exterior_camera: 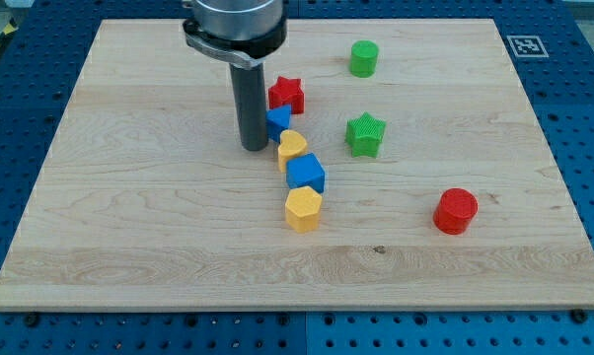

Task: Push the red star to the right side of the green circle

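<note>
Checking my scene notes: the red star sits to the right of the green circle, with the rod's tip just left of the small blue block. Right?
Not quite. The camera view shows the red star left of the green circle. My tip is indeed just left of the small blue block.

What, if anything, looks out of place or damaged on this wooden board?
Nothing stands out. The board looks clean and whole. The red star, three small blue and yellow blocks and a yellow hexagon form a loose chain beside my tip; the green circle, green star and red cylinder stand apart, upright.
</note>
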Action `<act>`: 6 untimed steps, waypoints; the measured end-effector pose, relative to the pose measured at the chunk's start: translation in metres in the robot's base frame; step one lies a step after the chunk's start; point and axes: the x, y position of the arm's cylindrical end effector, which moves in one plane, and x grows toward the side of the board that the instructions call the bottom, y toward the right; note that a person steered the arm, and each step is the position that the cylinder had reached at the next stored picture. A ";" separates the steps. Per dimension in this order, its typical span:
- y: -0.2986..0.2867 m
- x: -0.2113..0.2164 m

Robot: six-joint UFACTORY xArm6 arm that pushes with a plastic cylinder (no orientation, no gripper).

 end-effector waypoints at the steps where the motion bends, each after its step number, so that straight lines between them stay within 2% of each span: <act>1: 0.017 -0.007; 2: 0.018 -0.008; 3: -0.010 -0.039; 4: 0.006 -0.059; 6: 0.096 -0.067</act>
